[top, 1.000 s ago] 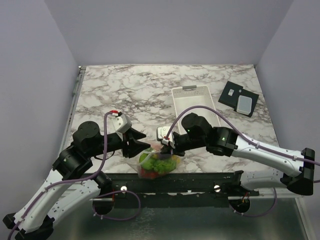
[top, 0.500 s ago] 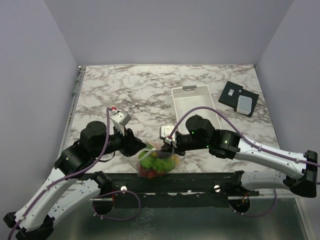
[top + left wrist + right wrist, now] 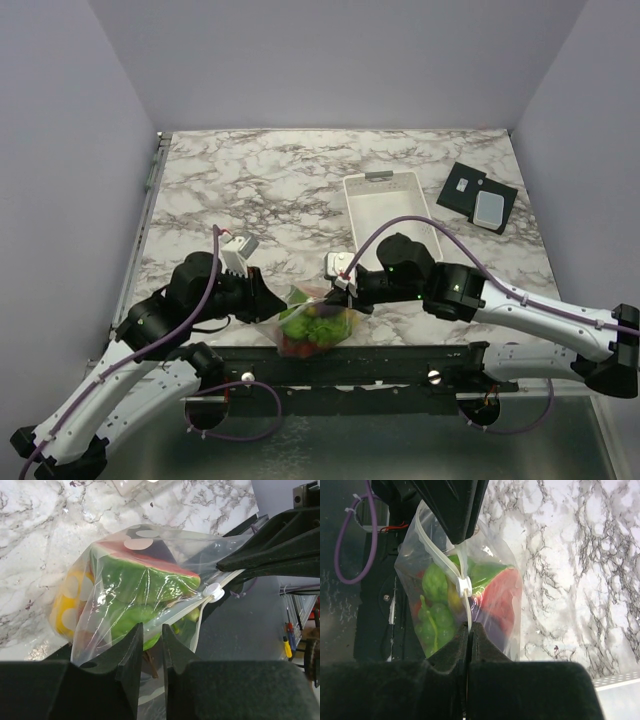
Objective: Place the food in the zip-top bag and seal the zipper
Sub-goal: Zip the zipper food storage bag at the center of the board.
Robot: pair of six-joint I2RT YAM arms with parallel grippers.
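Green toy food fills a clear zip-top bag, alongside a red-fleshed, green-rinded watermelon slice, a yellow piece and a dark purple patch. Pale round dots mark the film. The zipper runs white, with a white slider. The left tool and right tool are matte black. The bench is white marble veined in grey and black. It carries a white basket and a black pad with a pale grey inset. Purple cables loop over black-and-white arms.
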